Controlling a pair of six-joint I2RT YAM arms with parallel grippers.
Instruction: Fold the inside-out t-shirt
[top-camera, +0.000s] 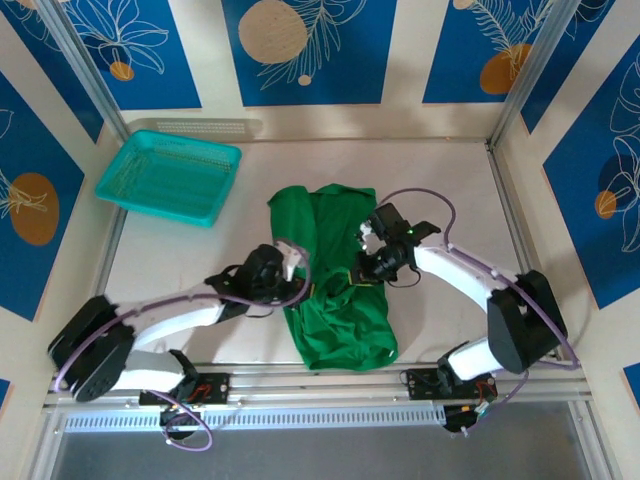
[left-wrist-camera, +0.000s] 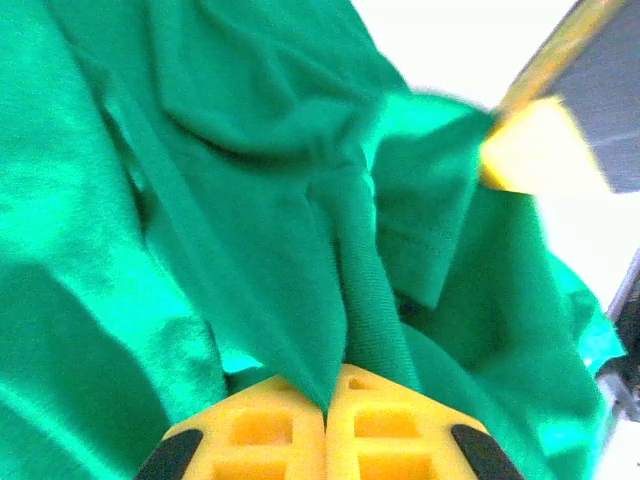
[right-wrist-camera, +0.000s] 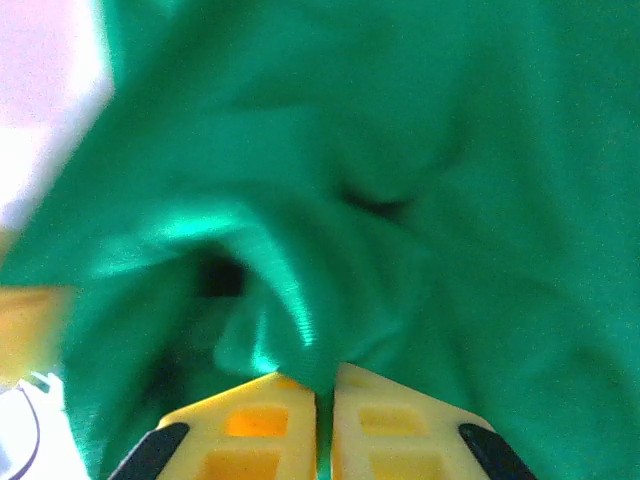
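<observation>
The inside-out t-shirt (top-camera: 335, 300) is bright green and lies crumpled in the middle of the table, running from the near edge towards the back. My left gripper (top-camera: 303, 278) is at its left side and my right gripper (top-camera: 363, 267) at its middle right, close together. In the left wrist view, the left gripper (left-wrist-camera: 328, 388) is shut on a raised fold of the t-shirt (left-wrist-camera: 250, 200). Seen from the right wrist, the right gripper (right-wrist-camera: 323, 382) pinches a ridge of the t-shirt (right-wrist-camera: 450, 150) between its yellow fingers. Most of the shirt's shape is hidden by wrinkles.
A teal mesh basket (top-camera: 170, 176) stands at the back left of the table. The white table (top-camera: 440, 190) is bare to the right of the shirt and behind it. Metal frame posts and a rail (top-camera: 300, 378) border the table.
</observation>
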